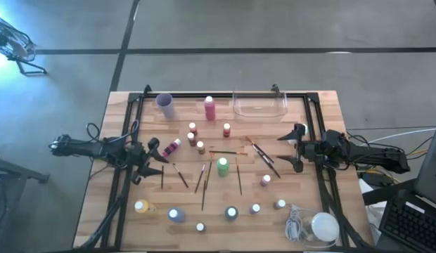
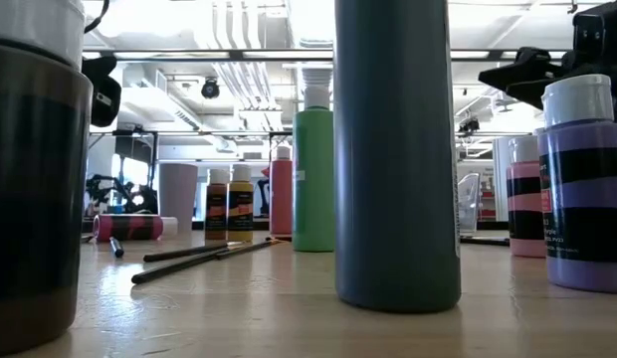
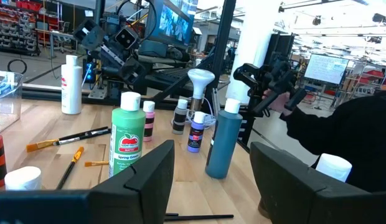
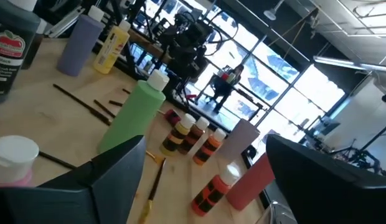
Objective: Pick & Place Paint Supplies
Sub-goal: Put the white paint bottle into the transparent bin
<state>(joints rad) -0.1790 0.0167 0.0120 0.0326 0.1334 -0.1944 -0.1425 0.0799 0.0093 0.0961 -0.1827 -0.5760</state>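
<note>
- We see the right hand [image 1: 294, 147] hanging over the right side of the bench [image 1: 98, 204], its fingers spread wide with nothing between them.
- Just beside it on the bench lie thin dark paintbrushes [image 1: 264, 156], and a small pink bottle [image 1: 265, 180] stands near them, toward the front.
- Across the bench we have the left hand [image 1: 150, 160] over the left side, fingers apart and gripping nothing; a pink bottle lying on its side [image 1: 171, 148] sits just past its fingertips.
- In the middle, the green bottle [image 1: 222, 166] stands upright among more brushes [image 1: 202, 179].
- The tall pink bottle [image 1: 209, 107] stands at the back, between the purple cup [image 1: 165, 105] and the clear tray [image 1: 259, 105].
- Along the front edge we spot the yellow bottle [image 1: 141, 206], the purple bottle [image 1: 176, 214] and a run of small capped bottles [image 1: 232, 212].
- A white round lump with a cord [image 1: 322, 226] rests at the front right corner.
</note>
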